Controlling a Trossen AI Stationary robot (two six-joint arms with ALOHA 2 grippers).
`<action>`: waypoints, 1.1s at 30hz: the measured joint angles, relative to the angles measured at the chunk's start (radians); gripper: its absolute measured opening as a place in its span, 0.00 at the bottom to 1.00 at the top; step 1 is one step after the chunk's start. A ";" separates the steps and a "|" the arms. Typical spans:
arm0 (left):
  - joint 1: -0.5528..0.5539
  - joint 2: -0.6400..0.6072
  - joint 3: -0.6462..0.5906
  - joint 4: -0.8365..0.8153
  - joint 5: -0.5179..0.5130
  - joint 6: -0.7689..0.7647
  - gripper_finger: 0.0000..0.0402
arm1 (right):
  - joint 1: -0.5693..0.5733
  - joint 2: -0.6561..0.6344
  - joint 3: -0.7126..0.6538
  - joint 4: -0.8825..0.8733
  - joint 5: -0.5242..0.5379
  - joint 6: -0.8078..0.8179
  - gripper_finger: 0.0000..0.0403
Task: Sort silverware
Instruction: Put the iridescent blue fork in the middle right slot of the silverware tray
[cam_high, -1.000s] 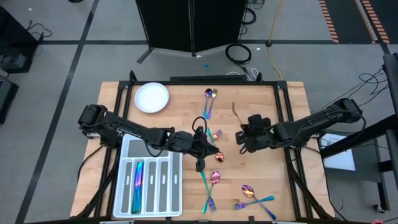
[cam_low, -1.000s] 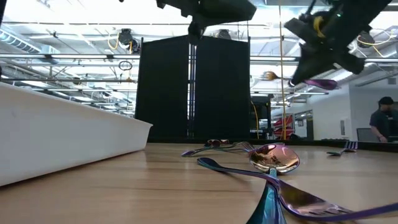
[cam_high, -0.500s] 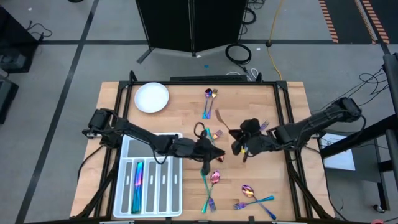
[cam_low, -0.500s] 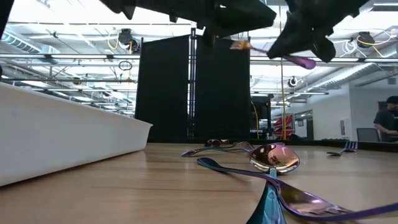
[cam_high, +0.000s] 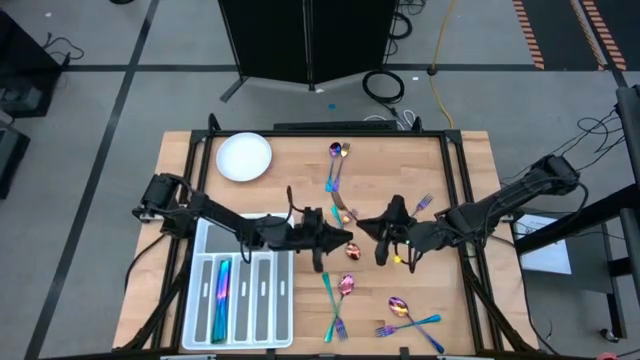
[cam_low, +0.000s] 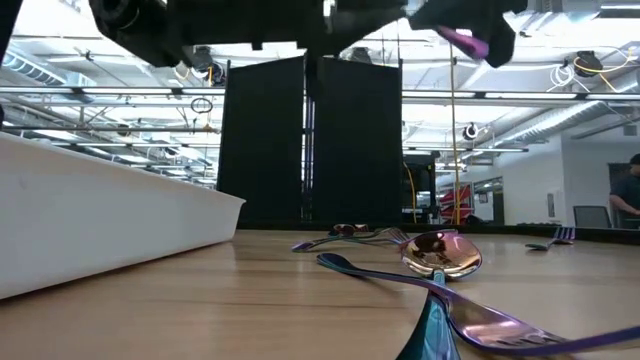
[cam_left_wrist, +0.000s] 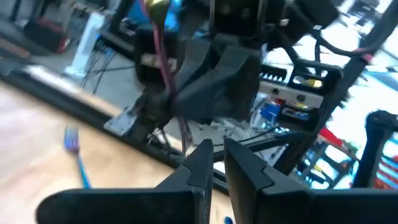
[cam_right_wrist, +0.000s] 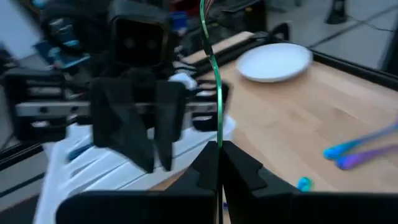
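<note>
My right gripper (cam_high: 375, 235) hangs over the table's middle, shut on a slim iridescent piece of silverware (cam_right_wrist: 213, 74). Fork, knife or spoon, I cannot tell. My left gripper (cam_high: 345, 240) faces it from the table's left. Its fingers (cam_left_wrist: 200, 163) stand a narrow gap apart with nothing between them, and the piece stands just in front of them. More silverware lies loose on the wood: two pieces at the far middle (cam_high: 338, 152), a fork (cam_high: 422, 205), a spoon (cam_high: 347, 283), and others at the near edge (cam_high: 405, 312). One teal piece (cam_high: 222, 290) lies in the tray (cam_high: 262, 300). My right gripper pinches the slim shaft of the piece (cam_right_wrist: 217, 138) between its two fingers. The fingers come in about level from the table's right and lie across it. The piece stands roughly upright, lifted clear of the table, its free end (cam_left_wrist: 163, 56) rising above the fingers. The part below is hidden by the fingers.
A white round plate (cam_high: 244, 157) sits at the far left. The compartment tray's white wall (cam_low: 100, 225) fills the left of the low view. A spoon (cam_low: 440, 252) and a fork lie close in front of the low camera. A person (cam_low: 632, 195) stands in the room behind.
My right gripper has gone toward the table's left and up a little and has rolled, so the held piece has swung from pointing at the far edge to roughly upright. My left gripper has turned somewhat but hardly moved from its place, and now faces the right gripper.
</note>
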 joint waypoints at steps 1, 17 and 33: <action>0.001 0.000 0.005 0.009 0.015 0.028 0.10 | 0.000 0.002 0.000 0.014 -0.016 -0.014 0.00; -0.001 -0.003 0.019 0.042 0.030 0.164 0.10 | 0.044 0.017 0.000 0.099 -0.083 -0.053 0.00; 0.000 -0.003 0.018 0.093 0.053 0.216 0.10 | 0.084 0.017 0.000 0.104 -0.102 -0.033 0.00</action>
